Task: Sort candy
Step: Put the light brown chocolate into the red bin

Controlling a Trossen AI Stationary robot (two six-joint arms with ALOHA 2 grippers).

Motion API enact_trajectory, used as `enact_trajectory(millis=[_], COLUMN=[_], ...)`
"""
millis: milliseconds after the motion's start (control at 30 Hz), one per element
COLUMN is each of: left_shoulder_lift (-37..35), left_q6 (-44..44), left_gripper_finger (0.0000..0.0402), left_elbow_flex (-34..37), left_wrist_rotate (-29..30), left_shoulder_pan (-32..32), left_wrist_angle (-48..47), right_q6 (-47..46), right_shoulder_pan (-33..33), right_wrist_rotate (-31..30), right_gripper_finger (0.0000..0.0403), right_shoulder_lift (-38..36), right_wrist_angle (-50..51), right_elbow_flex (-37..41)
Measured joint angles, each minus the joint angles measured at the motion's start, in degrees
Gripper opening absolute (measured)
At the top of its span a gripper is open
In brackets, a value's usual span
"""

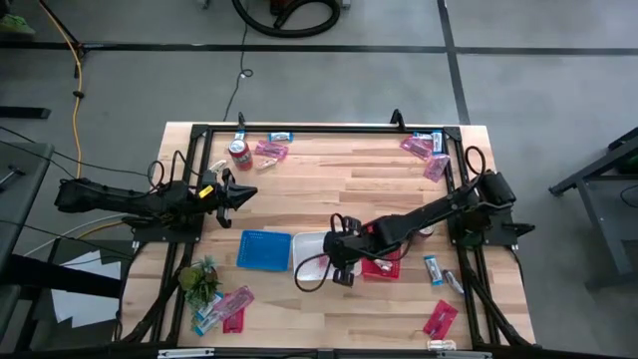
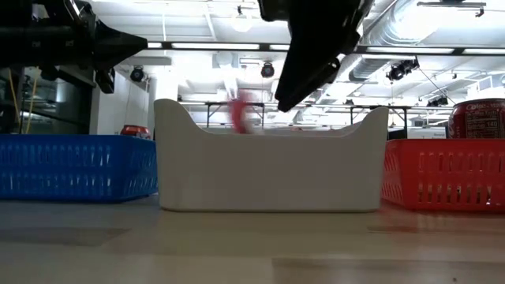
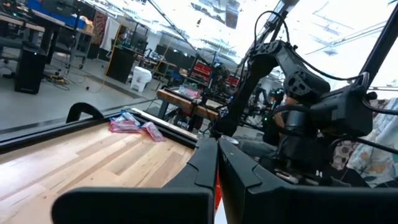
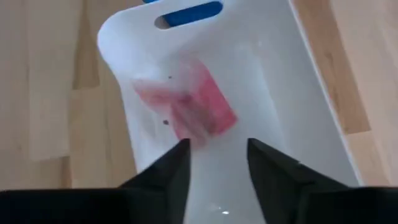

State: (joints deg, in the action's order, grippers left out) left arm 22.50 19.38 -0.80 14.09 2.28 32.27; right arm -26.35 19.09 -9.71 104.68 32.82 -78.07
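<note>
My right gripper [image 4: 217,165] hangs open above the white tray [image 1: 305,246], fingers pointing down. A pink candy packet [image 4: 193,112] shows blurred just below the fingers and touches neither; in the low view this packet [image 2: 241,110] is in the air above the white tray's rim [image 2: 268,134]. The blue tray [image 1: 264,249] stands to the white tray's left and the red tray [image 1: 389,267] to its right. My left gripper [image 1: 237,189] waits shut over the table's left side, holding nothing.
More candy lies in groups: at the far left [image 1: 271,150] beside a red soda can [image 1: 239,153], at the far right [image 1: 429,150], at the near left [image 1: 227,307] by a small green plant [image 1: 199,281], and at the near right [image 1: 439,317]. A black frame edges the table.
</note>
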Motion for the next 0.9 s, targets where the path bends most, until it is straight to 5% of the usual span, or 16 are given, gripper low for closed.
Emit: enact_trajectory(millis=[167, 333, 433, 633, 767, 900], left_shoulder_lift=[-0.02, 0.0, 0.0, 0.02, 0.0, 0.63], left_q6=[-0.02, -0.02, -0.02, 0.15, 5.83, 10.11], left_gripper_finger=[0.0, 0.0, 0.0, 0.0, 0.0, 0.0], left_elbow_flex=[-0.02, -0.02, 0.0, 0.0, 0.0, -2.06], left_wrist_rotate=[0.0, 0.01, 0.0, 0.14, 0.8, 9.59], left_shoulder_pan=[0.0, 0.0, 0.0, -0.07, -0.07, -1.2], left_wrist_angle=[0.0, 0.0, 0.0, 2.43, 6.26, 10.43], right_q6=[0.33, 5.35, 7.24, 6.77, 5.52, 5.84], right_shoulder_pan=[-0.89, -1.61, -2.98, -8.57, -12.32, -15.12], right_wrist_rotate=[3.92, -3.45, -5.28, -5.64, -2.8, -0.64], right_gripper_finger=[0.0214, 0.0222, 0.0222, 0.0222, 0.0222, 0.0222], right_shoulder_lift=[-0.02, -0.52, -3.5, -20.78, -34.26, -42.98], right_wrist_angle=[9.59, 24.61, 29.86, 28.49, 16.67, 1.75], right_elbow_flex=[-8.16, -19.05, -19.19, -1.59, 11.16, 19.67])
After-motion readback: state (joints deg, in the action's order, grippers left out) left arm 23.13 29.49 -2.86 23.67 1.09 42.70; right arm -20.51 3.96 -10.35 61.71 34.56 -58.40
